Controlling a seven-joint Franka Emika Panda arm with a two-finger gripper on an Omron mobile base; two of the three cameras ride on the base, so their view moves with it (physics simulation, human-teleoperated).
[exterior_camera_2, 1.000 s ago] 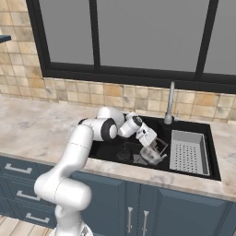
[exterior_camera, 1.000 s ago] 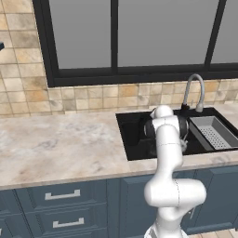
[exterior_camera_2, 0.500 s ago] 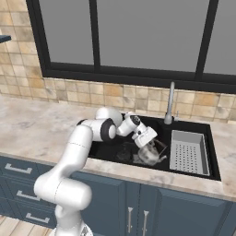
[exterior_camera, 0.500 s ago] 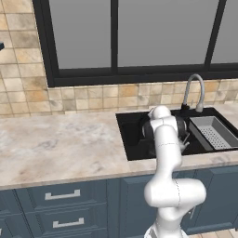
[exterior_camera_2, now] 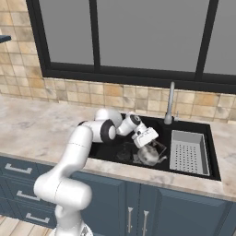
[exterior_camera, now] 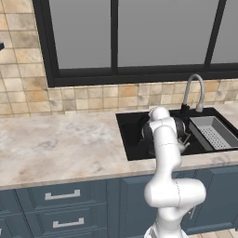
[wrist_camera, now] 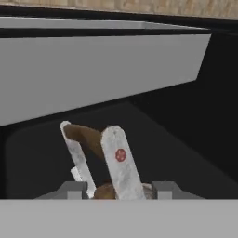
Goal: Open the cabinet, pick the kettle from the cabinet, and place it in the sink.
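Note:
The silver-grey kettle [exterior_camera_2: 148, 156] rests on the floor of the black sink [exterior_camera_2: 107, 148], near its front wall. My gripper [exterior_camera_2: 147, 142] hangs just above it, pointing down into the basin. In the hand view the kettle's arched brown-topped handle [wrist_camera: 100, 144] rises between my fingertips [wrist_camera: 163, 188], which stand apart on either side of it; the gripper [wrist_camera: 118, 188] is open. From the left base view, my arm hides most of the kettle inside the sink [exterior_camera: 134, 132]. The cabinet is out of view.
A grey perforated tray [exterior_camera_2: 188, 150] fills the sink's right part. The silver gooseneck faucet [exterior_camera_2: 169, 99] stands behind the basin, under the dark window. Marble counter [exterior_camera: 60, 144] stretches left; blue drawers [exterior_camera: 62, 195] sit below it.
The jaws have parted from the kettle's handle, which they held shut before. The hand has tilted and the kettle has turned with it.

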